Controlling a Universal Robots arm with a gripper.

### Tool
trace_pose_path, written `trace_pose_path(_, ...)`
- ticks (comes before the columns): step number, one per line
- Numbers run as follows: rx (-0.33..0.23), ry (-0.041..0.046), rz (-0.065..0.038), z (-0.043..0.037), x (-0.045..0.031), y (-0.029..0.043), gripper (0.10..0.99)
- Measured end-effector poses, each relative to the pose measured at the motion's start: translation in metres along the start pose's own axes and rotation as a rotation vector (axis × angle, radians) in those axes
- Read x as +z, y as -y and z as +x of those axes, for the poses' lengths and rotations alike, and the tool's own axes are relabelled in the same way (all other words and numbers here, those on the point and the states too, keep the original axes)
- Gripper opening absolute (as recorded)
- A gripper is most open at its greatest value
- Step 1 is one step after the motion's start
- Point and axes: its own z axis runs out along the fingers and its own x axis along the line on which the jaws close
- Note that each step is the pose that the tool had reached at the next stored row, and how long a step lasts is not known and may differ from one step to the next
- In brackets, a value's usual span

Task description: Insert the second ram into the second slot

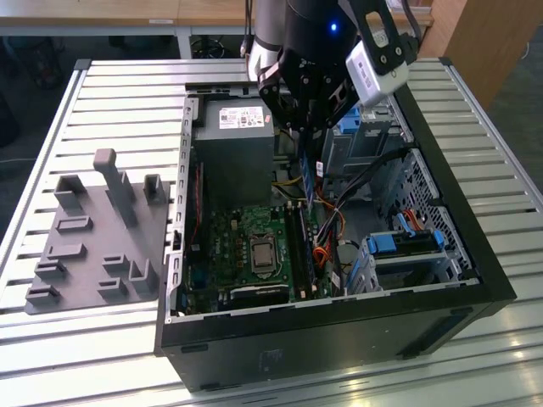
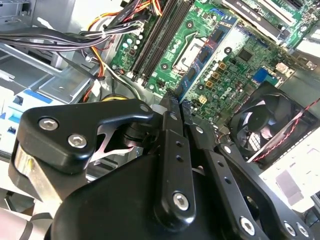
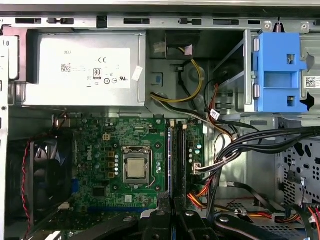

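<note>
over the motherboard (image 3: 95,145), beside the processor (image 3: 135,170), the ram (image 2: 207,57) is held edge-down, clamped in the clenched jaws of the gripper (image 2: 172,105) above the slots (image 3: 181,150). its gripped end is hidden by the fingers (image 2: 170,150); whether a slot is touched cannot be told.

One open computer case (image 1: 339,348) holds one motherboard (image 1: 225,246), one processor socket (image 3: 136,169), one grey power supply (image 1: 233,157), one black fan (image 2: 265,122) and two light-blue drive brackets (image 1: 405,243). One blue ram stick (image 2: 205,60) hangs in the case's opening. One grey fixture plate (image 1: 93,246) lies beside the case.
</note>
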Motion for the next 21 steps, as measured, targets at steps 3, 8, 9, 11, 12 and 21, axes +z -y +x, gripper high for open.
trace_pose_path(3,0.000,0.0000,0.000,0.0000,0.0024,0.0001,0.137)
trace_pose_path(8,0.000,0.0000,0.000,0.0000,0.0057,0.0001,0.137)
trace_pose_path(9,0.000,0.0000,0.000,0.0000,0.0062,0.0001,0.137)
trace_pose_path(11,0.000,0.0000,0.000,0.0000,0.0068,0.0002,0.137)
trace_pose_path(12,0.000,0.0000,0.001,0.0000,0.0070,0.0002,0.137)
trace_pose_path(21,0.000,0.0001,0.001,0.0000,0.0117,0.0003,0.137)
